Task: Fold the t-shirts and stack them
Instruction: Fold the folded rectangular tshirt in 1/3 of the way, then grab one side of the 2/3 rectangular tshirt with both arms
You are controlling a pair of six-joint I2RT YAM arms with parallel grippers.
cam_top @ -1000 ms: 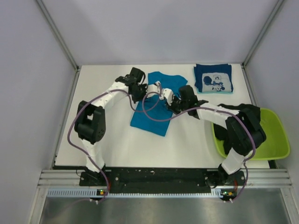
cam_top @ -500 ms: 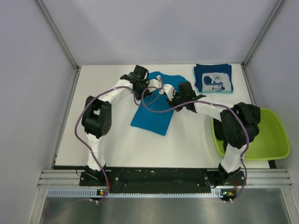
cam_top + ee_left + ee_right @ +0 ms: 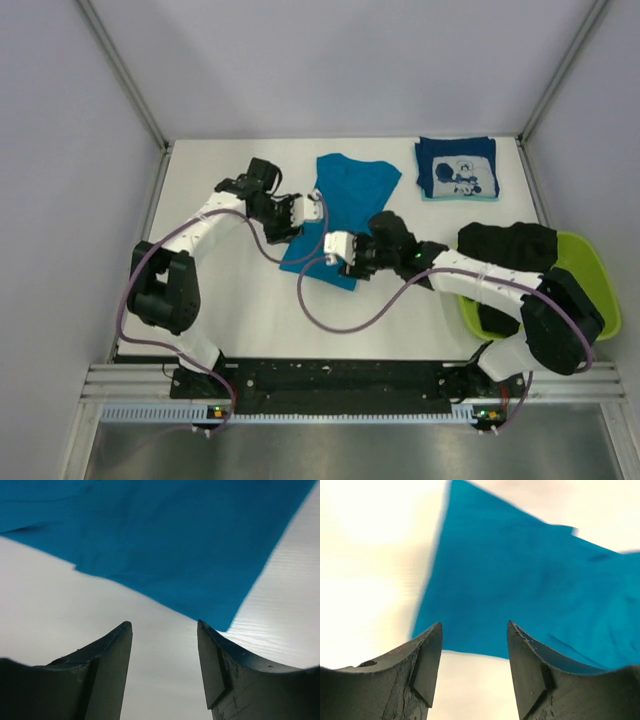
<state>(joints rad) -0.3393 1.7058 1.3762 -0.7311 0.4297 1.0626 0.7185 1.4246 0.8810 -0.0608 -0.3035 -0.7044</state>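
Centrally, both arms are shown bent inward toward the teal-blue t-shirt (image 3: 348, 195), the left gripper (image 3: 310, 212) and right gripper (image 3: 331, 250) held parted and empty beside its edges.

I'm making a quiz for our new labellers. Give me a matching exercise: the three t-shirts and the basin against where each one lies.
1 teal t-shirt; 2 navy t-shirt; 3 black t-shirt; 4 basin
A far right corner, folded; B near right side; C centre, laid out; D draped over basin rim
Pairs: 1-C, 2-A, 3-D, 4-B
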